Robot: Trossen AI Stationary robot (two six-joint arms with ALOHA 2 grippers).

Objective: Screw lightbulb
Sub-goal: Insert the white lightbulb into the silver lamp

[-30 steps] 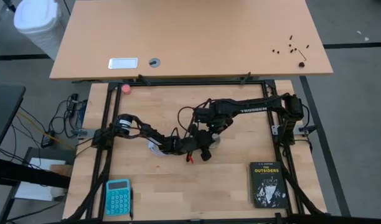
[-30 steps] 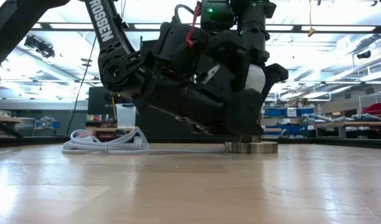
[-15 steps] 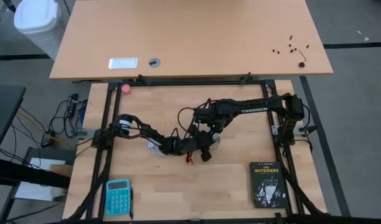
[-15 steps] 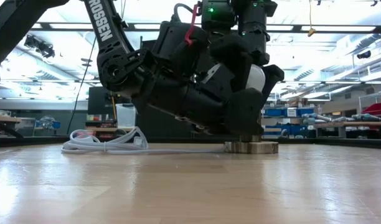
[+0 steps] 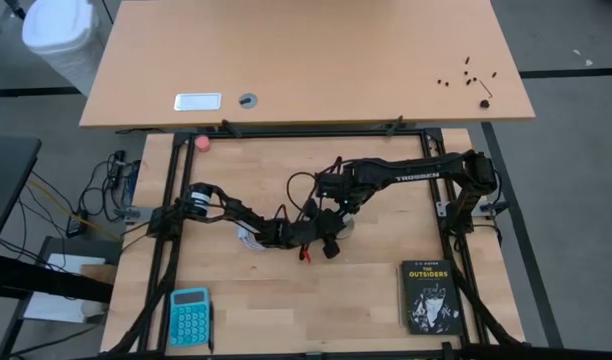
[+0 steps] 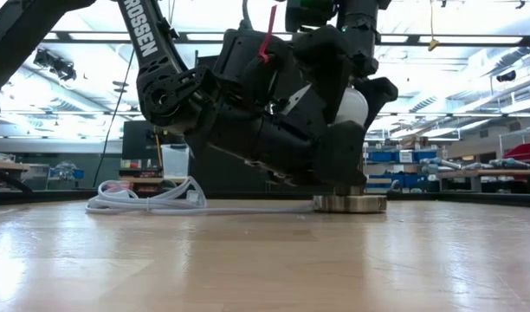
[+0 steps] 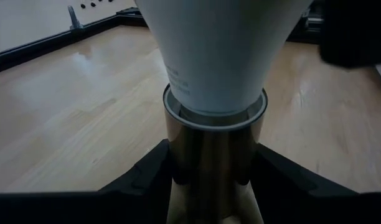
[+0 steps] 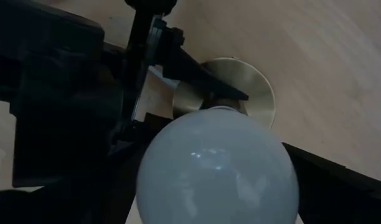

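Lightbulb upright in the brass socket near the middle of the table, neck sunk into the socket collar, round end up. Left hand narrowed around the socket stem, low against the table, most likely to keep the socket from spinning while the bulb is turned. Right hand directly above, pointing down over the globe, spread wide with its fingers standing off either side of the glass and gripping nothing. Probably a pause between twists: released to turn the wrist back for a fresh grip, though how far the thread has gone in cannot be told. White cord trailing flat from the socket base across the table, slack and clear of both arms. Next: close evenly on the widest part of the globe, gently, since the glass is smooth and could slip or tilt in the thread. Calculator and book well apart along the near edge, uninvolved.
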